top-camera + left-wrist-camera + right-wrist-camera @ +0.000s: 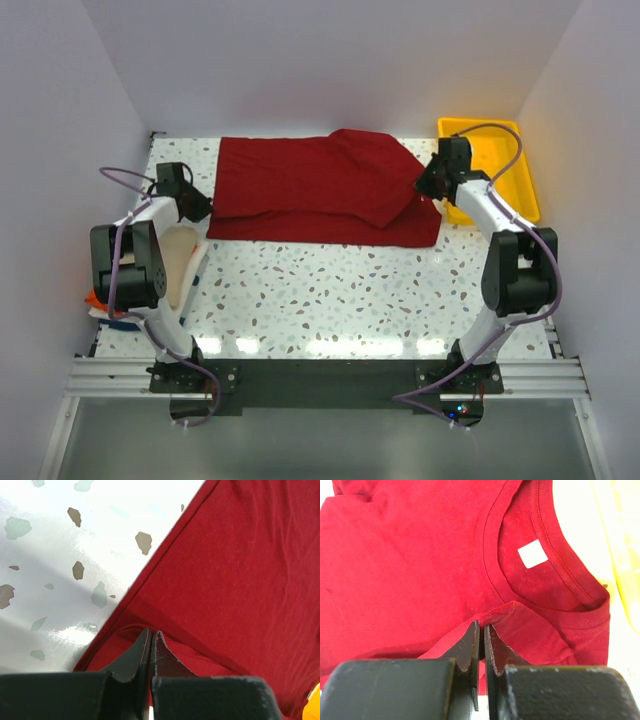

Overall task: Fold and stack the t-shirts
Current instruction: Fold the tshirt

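Observation:
The dark red t-shirt (320, 190) lies spread across the back of the table, with its right part folded over itself. My left gripper (197, 207) is at its left edge, and in the left wrist view the jaws (151, 631) are shut on a raised hem of the red cloth (230, 570). My right gripper (423, 186) is at the shirt's right end by the neck. Seen from the right wrist, it (482, 625) pinches a lifted fold of the shirt (410, 565) just below the collar and the white label (532, 553). A folded tan t-shirt (180, 262) lies under the left arm.
A yellow plastic tray (505, 170) stands at the back right, right behind the right gripper, and its rim (620, 555) shows in the right wrist view. Bits of orange cloth (95, 298) and blue cloth (118, 322) stick out at the left table edge. Walls close in the table.

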Robot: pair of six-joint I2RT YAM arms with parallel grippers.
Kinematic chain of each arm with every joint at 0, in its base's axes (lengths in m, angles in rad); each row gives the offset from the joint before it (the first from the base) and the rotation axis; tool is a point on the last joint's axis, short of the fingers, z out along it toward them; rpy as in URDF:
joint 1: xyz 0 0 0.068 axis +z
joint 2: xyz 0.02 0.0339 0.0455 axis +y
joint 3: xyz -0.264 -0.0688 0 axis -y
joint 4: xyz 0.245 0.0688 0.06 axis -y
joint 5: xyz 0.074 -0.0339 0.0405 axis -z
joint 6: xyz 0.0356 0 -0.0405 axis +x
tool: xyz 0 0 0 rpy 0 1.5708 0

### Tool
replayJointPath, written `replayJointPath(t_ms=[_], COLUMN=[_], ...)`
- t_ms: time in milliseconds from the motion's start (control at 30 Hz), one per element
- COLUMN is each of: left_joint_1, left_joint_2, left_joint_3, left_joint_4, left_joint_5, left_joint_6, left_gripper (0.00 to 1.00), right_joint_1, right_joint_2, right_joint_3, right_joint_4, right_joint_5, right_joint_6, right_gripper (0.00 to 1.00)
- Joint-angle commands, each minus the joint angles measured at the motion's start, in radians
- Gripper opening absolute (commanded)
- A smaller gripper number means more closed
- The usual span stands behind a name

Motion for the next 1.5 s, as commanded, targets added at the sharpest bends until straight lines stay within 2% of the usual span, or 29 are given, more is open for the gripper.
replayJointPath(t_ms=[0,600,1467], left_joint_1=[0.011,0.012,0.042], left_joint_2=[0.011,0.048,0.054], left_joint_3=[0.049,0.062,0.065], left_joint_4=[0.033,0.058,0.072], left_joint_5=[0.005,0.027,0.057], left_joint_6=[-0.014,-0.019,-0.017], left_gripper=[0.00,0.00,0.00], right_joint_1=[-0.005,-0.005,-0.030], right_joint_2=[0.026,0.150,0.167], right_joint_3=[0.058,0.216,0.210], right_joint_4=[0.026,-0.003,-0.015], right_joint_5=[-0.016,-0.076,-0.077], right_joint_6=[-0.016,-0.048,-0.065], right_gripper=[0.00,0.00,0.00])
